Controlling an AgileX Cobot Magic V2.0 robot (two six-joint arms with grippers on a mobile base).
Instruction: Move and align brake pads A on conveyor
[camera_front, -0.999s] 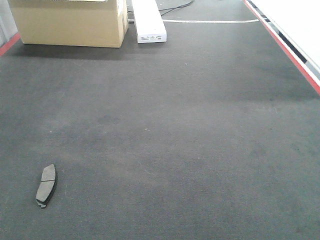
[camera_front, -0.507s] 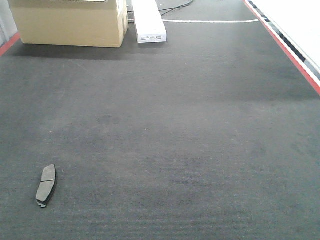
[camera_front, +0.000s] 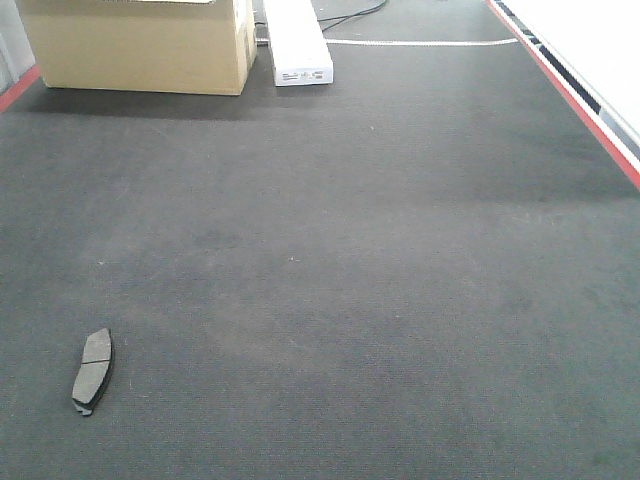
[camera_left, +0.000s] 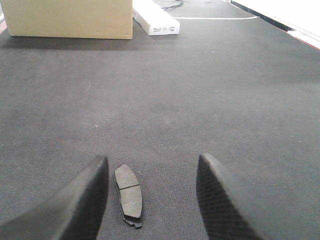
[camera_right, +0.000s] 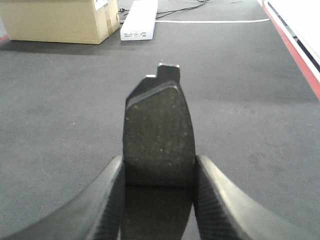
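Note:
One dark grey brake pad lies flat on the charcoal conveyor belt at the near left. In the left wrist view the same pad lies lengthwise between my left gripper's fingers, close to the left one. My left gripper is open above it and holds nothing. My right gripper is shut on a second brake pad, gripped by its long edges, one end tab pointing away. It hangs above the belt. No gripper shows in the front view. The other pads are out of view.
A cardboard box and a long white box stand at the belt's far left end. A red edge stripe with a white rail runs along the right side. Cables lie behind the boxes.

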